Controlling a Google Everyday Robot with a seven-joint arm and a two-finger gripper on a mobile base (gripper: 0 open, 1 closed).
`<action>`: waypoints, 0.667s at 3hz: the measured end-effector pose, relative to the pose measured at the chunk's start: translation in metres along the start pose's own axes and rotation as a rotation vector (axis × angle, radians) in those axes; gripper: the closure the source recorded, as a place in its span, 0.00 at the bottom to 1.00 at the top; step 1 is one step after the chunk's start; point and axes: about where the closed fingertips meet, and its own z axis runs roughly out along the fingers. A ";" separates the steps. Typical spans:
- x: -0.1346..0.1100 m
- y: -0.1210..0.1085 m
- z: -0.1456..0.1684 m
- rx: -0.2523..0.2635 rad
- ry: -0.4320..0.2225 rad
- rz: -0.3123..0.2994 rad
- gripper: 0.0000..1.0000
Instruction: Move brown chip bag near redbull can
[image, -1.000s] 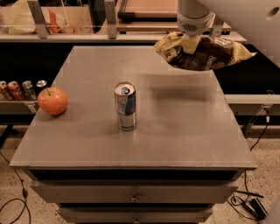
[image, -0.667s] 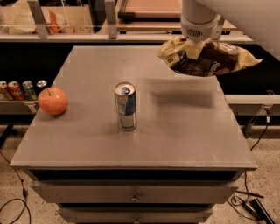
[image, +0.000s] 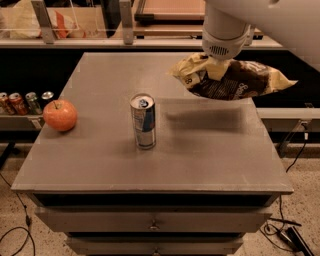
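Note:
The brown chip bag (image: 231, 80), dark brown in the middle with pale yellow ends, hangs in the air above the table's back right part. My gripper (image: 218, 64) comes down from the white arm at the top right and is shut on the bag's top middle. The redbull can (image: 143, 121), blue and silver with a silver top, stands upright near the table's middle, to the left of the bag and nearer the front. The bag's shadow falls on the table to the right of the can.
A red apple (image: 60, 115) sits near the left edge of the grey table (image: 200, 165). Small cans (image: 25, 102) stand in a row on a ledge beyond the left edge. Drawers are below the tabletop, and cables lie on the floor.
The gripper and the bag have moved a little toward the front of the table and slightly lower. The can and apple have not moved.

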 end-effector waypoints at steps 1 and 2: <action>-0.006 0.022 -0.004 -0.011 -0.003 -0.026 1.00; -0.013 0.037 -0.003 -0.022 -0.009 -0.042 1.00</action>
